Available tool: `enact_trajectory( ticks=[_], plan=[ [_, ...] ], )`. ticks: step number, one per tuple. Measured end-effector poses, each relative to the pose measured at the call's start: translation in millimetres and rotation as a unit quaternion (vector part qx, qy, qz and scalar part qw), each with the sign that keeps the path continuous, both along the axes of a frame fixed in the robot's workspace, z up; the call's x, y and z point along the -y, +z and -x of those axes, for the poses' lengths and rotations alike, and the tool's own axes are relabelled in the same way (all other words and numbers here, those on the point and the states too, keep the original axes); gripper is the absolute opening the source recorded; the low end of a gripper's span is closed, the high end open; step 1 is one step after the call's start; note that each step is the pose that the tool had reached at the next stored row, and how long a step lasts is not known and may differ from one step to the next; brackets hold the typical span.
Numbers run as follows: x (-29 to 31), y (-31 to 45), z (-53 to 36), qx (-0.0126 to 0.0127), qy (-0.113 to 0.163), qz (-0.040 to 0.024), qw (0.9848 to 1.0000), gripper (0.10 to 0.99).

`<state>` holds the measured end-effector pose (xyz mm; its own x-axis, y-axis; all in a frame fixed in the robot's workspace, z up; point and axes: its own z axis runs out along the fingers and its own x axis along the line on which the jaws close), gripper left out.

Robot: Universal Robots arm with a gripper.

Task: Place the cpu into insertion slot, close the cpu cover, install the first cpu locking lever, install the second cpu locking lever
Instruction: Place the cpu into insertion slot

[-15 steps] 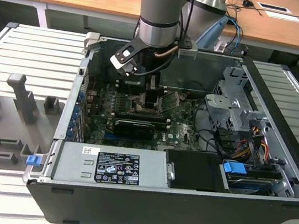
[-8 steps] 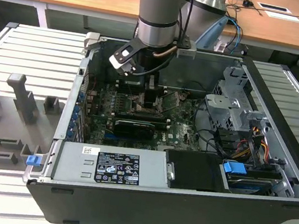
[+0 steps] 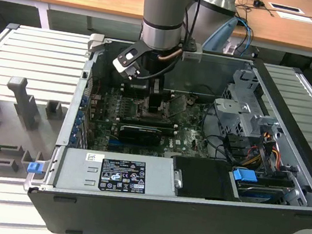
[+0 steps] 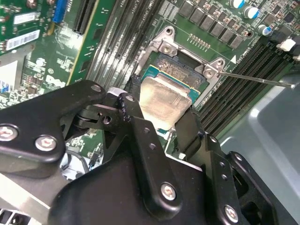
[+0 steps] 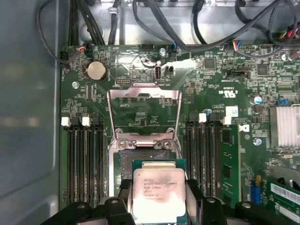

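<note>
Table (image 3: 15,45): pale, slatted, under everything; grey moulded fixtures on the exterior view's left.
case (image 3: 188,220): black, lying open side up, crowded with parts.
arm (image 3: 164,13): grey with a blue ring, reaching straight down into the case and hiding the socket area in the exterior view.
power supply (image 3: 113,172): grey labelled box along the near wall of the case.
motherboard (image 5: 140,65): green, flat on the case floor, with black cables (image 5: 154,18) looping past one edge.
gripper (image 3: 157,102) (image 4: 161,108) (image 5: 158,199): black; fingers (image 5: 123,190) clamped on two opposite edges of the cpu (image 5: 158,190); its linkage blocks the nearer half of the socket in the second wrist view.
memory slots (image 5: 84,159): long black rows flanking the socket on both sides.
cpu cover (image 5: 143,93): silver-grey frame with a large square cut-out, swung up and open beyond the socket.
insertion slot (image 4: 180,65): grey metal rim, dark centre, partly covered by the chip.
cpu (image 4: 164,98): small flat square, pale silver-beige top with faint print, green border; held directly over the insertion slot; seated or just above, cannot tell.
locking lever (image 4: 253,78): thin metal rod, unlatched, jutting from a socket corner across the memory slots.
coin cell (image 5: 97,70): round, silver, near a board corner.
</note>
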<state>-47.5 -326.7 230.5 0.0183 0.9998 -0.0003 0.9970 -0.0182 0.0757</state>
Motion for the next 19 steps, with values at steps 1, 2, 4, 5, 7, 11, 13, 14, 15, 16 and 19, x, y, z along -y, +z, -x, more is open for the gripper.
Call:
enact_trajectory(
  ticks=[1,2,4,5,7,11,13,14,15,16,19],
  plan=[
    [-0.6,-3.1,-0.1,0.0,0.0,0.0001,1.0,0.541],
    [-0.8,-5.3,-0.1,0.0,0.0,0.0001,1.0,0.541],
    [-1.7,-9.9,0.0,0.0,0.0,0.0,1.0,0.541],
    [-2.0,-11.6,0.0,0.0,0.0,0.0,1.0,0.541],
    [-2.7,-15.5,0.0,0.0,0.0,0.0,1.0,0.541],
    [-3.6,-20.5,0.0,0.0,0.003,0.0001,1.0,0.541],
    [-4.2,-21.6,0.1,0.0,0.004,0.0,1.0,0.541],
    [-4.4,-21.8,0.0,0.0,0.004,0.0,1.0,0.541],
    [-4.4,-21.8,0.0,0.0,0.004,0.0001,1.0,0.541],
    [-4.4,-21.8,0.0,0.0,0.004,0.0001,1.0,0.541],
    [-4.5,-22.4,0.0,0.0,0.004,0.0002,1.0,0.541]
  ],
)
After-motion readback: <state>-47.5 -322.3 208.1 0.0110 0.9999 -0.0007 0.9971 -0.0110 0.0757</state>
